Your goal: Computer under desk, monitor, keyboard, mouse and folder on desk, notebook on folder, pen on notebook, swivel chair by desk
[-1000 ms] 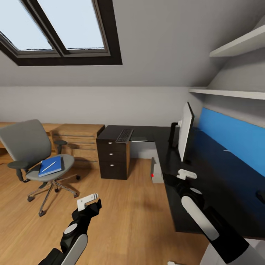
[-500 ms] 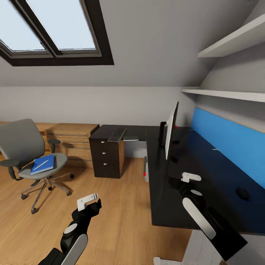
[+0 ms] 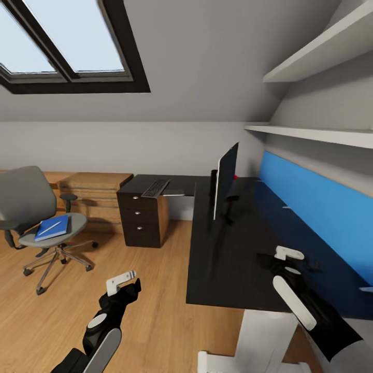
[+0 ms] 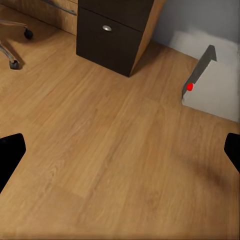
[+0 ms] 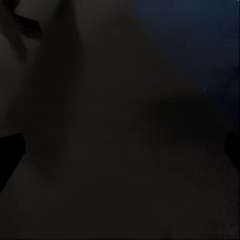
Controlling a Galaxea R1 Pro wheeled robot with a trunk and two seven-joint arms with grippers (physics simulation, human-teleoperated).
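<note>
Room: attic bedroom with sloped grey walls, a dark-framed skylight (image 3: 67,46) at upper left and a light wood floor (image 3: 155,290).
Counter: glossy black L-shaped top (image 3: 228,259) at right, with a blue back panel (image 3: 316,217) along its right side.
Monitor: stands edge-on on the counter (image 3: 224,178), toward the far end.
Keyboard: lies on the far-left wing of the counter (image 3: 155,188), above a dark drawer unit (image 3: 137,217).
Computer: grey case with a red light on the floor by the wall (image 4: 207,80), seen from the left wrist.
Swivel chair: far left on the floor (image 3: 36,217), well apart from the counter.
Folder: blue, flat on the chair seat (image 3: 51,228).
Pen: white stick lying on the folder (image 3: 49,226).
Left jaws: hover over bare floor (image 3: 122,280), spread wide, holding nothing.
Right jaws: hover just above the black top (image 3: 288,253); spread wide apart, with nothing between them.
</note>
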